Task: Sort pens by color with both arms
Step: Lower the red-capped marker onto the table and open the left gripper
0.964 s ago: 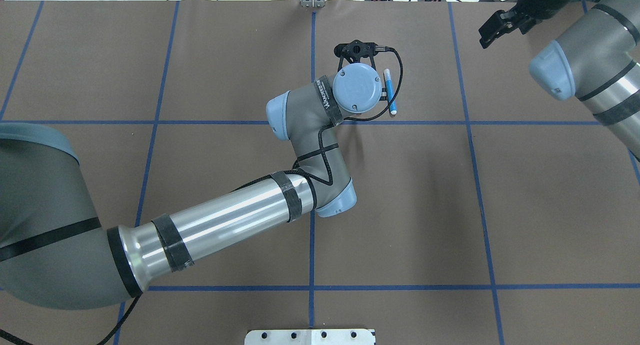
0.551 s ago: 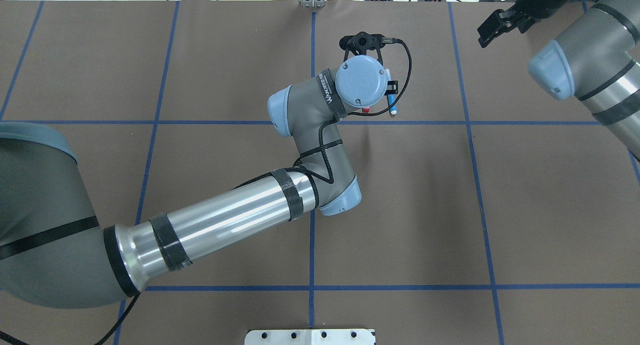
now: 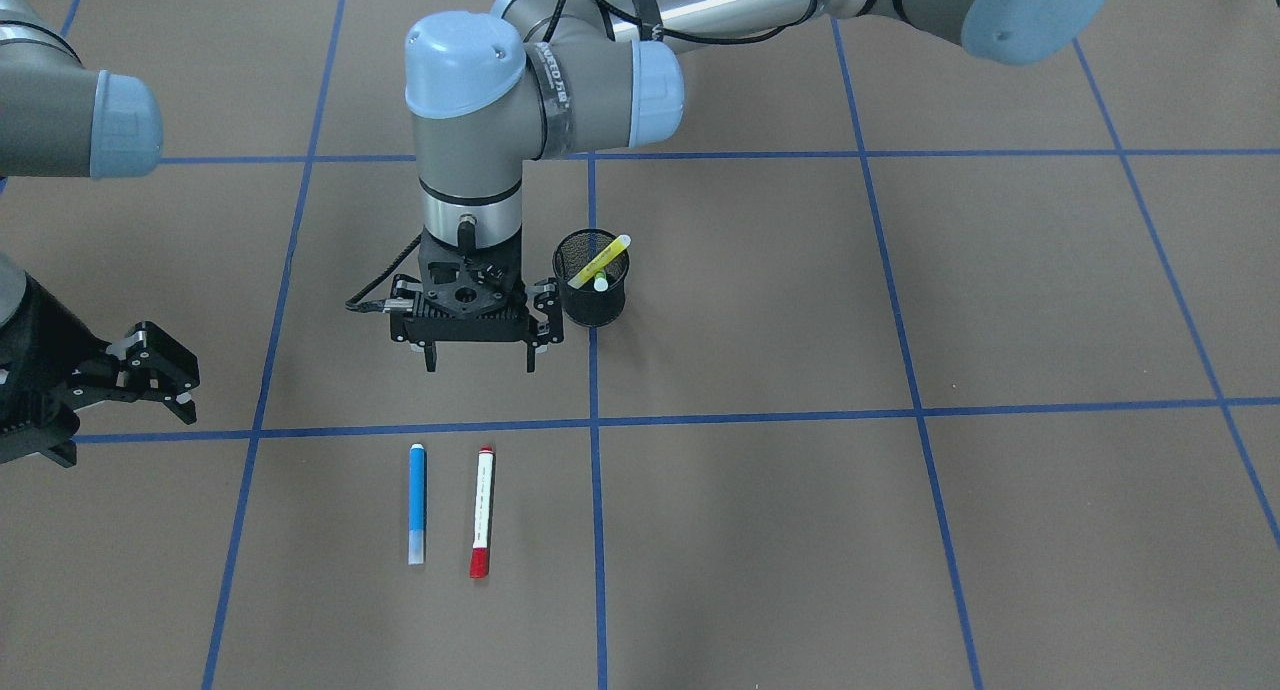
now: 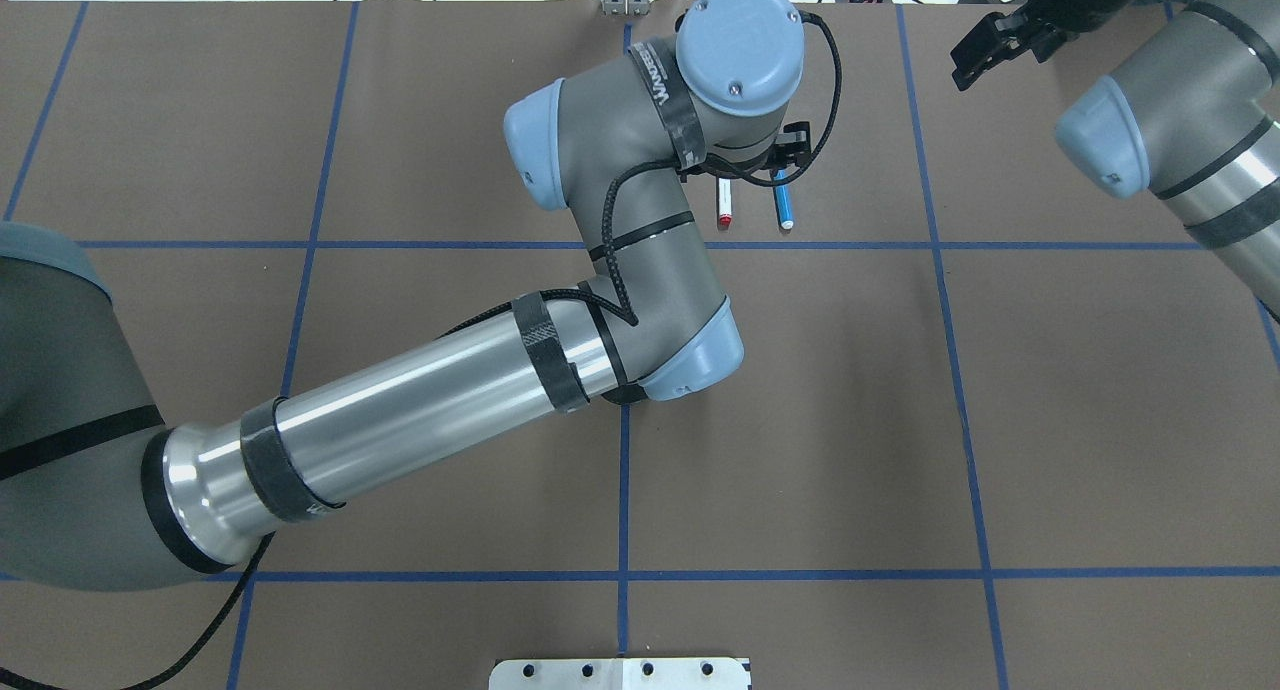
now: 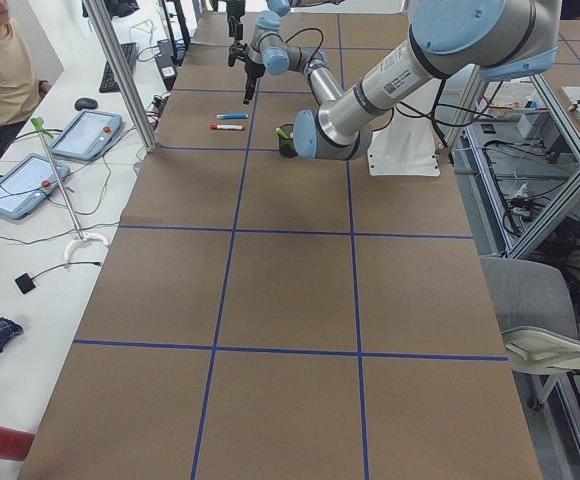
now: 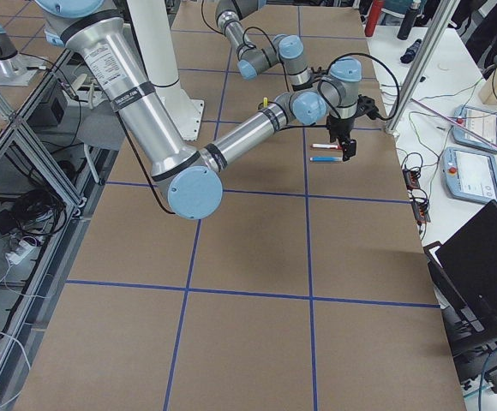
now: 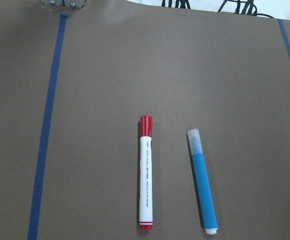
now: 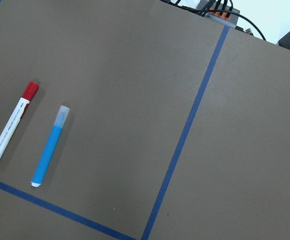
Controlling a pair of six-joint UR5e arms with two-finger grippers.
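The blue pen and the red-capped pen lie parallel and apart, toward the worktop's edge far from the robot, about midway along it. A yellow pen leans in the black mesh cup, with another pen's pale end beside it. The left hand hovers released and empty. The right hand, also spread, hangs off to the side. Roughly half looks done: the cup's two remain.
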